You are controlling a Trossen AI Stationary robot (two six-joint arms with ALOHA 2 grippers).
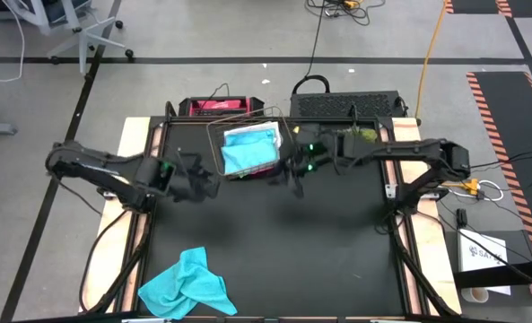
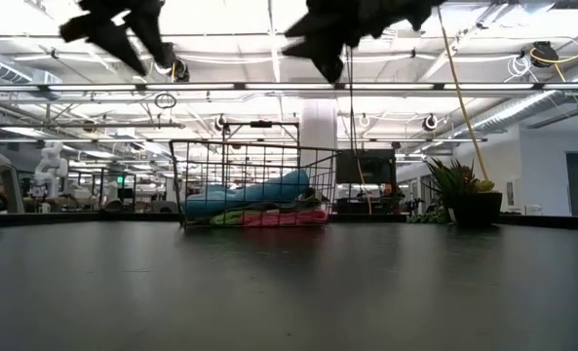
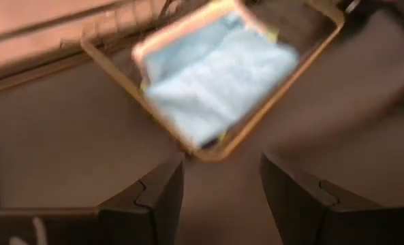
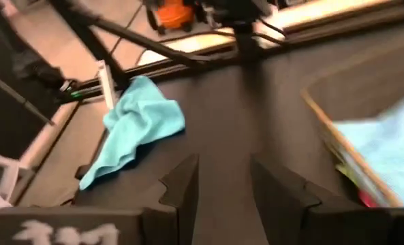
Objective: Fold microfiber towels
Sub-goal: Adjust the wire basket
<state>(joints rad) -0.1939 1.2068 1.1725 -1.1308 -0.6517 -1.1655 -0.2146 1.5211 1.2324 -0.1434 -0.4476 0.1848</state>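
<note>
In the copper wire basket (image 1: 248, 148) we see a turquoise towel (image 1: 249, 149) on top; the cloths under it (image 2: 269, 218) show only as white, pink and green edges. From desk height both arms are cut off at the upper edge. The crumpled turquoise towel (image 1: 187, 285) hides its own underside.

both dark arms reach in from the table's sides toward the copper wire basket (image 1: 250, 150). the left gripper (image 1: 203, 182) hangs in the air just left of the basket, nearer the table's front than it; its fingers (image 3: 154, 197) stand apart with nothing between them. the right gripper (image 1: 294, 170) hangs just right of the basket, raised off the table; its fingers (image 4: 181, 184) show a narrower gap and, as far as the blur allows, hold nothing.
</note>
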